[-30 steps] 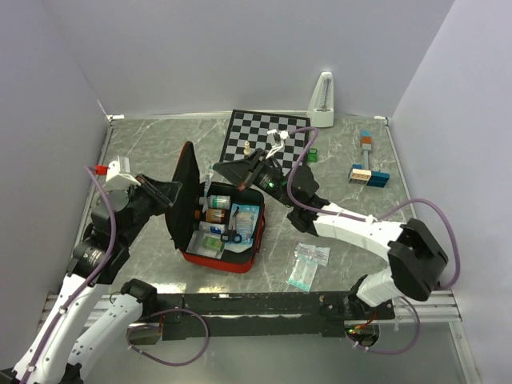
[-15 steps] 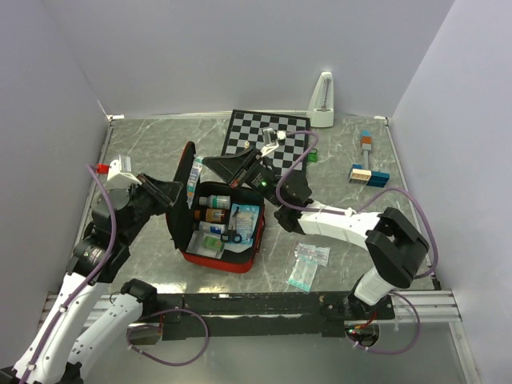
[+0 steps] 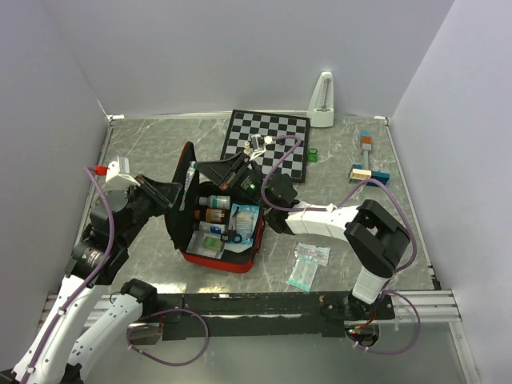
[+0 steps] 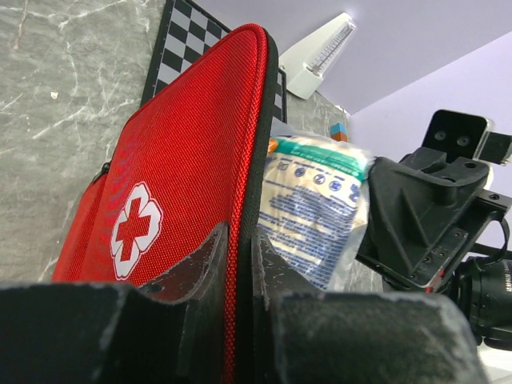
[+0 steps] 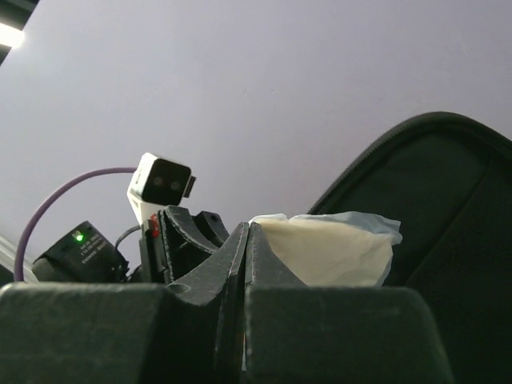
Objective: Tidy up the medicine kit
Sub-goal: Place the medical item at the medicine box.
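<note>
The lid of the medicine kit (image 4: 176, 176) stands in your left gripper (image 4: 238, 242); the packet (image 4: 308, 204) in your right gripper (image 5: 246, 234) sits just beside it.

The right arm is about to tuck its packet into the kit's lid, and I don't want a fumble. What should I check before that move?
1. Lid held upright: ok, the left jaws pinch its edge.
2. Packet gripped: ok, the right jaws are shut on its edge.
3. Packet at the lid's black inner side: ok, close beside it in the left wrist view.
4. Free pocket in the lid: cannot tell, the lining is hidden.
5. Bottles lying flat in the case: ok.
6. All supplies packed: not ok, two loose packets lie on the table outside the case.
</note>
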Motion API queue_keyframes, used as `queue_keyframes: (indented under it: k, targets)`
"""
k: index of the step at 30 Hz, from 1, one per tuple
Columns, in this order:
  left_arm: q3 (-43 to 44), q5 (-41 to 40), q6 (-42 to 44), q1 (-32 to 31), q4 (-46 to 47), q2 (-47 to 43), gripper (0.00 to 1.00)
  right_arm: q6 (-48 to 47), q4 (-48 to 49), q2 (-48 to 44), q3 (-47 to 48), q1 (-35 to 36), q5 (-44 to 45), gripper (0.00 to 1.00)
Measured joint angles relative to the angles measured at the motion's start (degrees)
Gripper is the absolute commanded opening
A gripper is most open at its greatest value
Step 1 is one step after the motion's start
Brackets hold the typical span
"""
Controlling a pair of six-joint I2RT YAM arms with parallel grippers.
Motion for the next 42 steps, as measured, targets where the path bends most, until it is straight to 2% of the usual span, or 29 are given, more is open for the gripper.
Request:
queue_keyframes:
  k: [5,12,13,17,20,25,29,34,37,39,42]
  targets:
    - [0.0,-0.26,0.0,0.0,-0.2,-0.26,0.01,-0.79,-1.79,0.28,0.09,0.48,0.15,0.0]
    - [0.0,-0.44,0.02,0.0,-0.26,-0.31,0.01,-5.2,-9.09,0.28,0.07,1.22,-0.7,0.0]
    - [0.0,-0.44,0.0,0.0,-0.26,-0.31,0.01,-6.16,-10.16,0.28,0.07,1.27,-1.22,0.05]
    - [0.0,-0.55,0.0,0.0,-0.28,-0.33,0.01,-10.14,-16.41,0.07,0.48,1.62,-3.3,0.67]
    - [0.0,-0.66,0.02,0.0,-0.42,-0.55,0.01,-13.14,-22.16,-0.98,0.55,2.03,-3.56,0.99]
    - [0.0,-0.85,0.02,0.0,-0.59,-0.66,0.01,-18.14,-28.83,-6.78,-0.13,2.23,-1.7,1.0]
    - [0.0,-1.09,0.04,-0.02,-0.61,-0.66,0.01,-23.39,-35.08,-20.52,-5.22,2.23,3.17,1.0]
    - [0.0,-1.6,0.22,0.0,-0.66,-0.66,0.01,-30.18,-52.09,-38.03,-6.71,1.53,10.29,1.0]
    - [-0.35,-2.03,0.24,0.0,-0.44,-1.03,0.01,-31.87,-58.88,-44.61,-11.54,-1.09,10.14,0.76]
    - [-0.9,-2.34,0.17,0.0,-0.07,-1.6,0.01,-31.39,-65.42,-47.15,-15.28,-2.97,11.06,0.73]
    - [-1.77,-2.51,-0.15,-0.02,0.57,-2.54,0.01,-28.5,-77.42,-45.16,-16.06,-3.72,15.32,0.71]
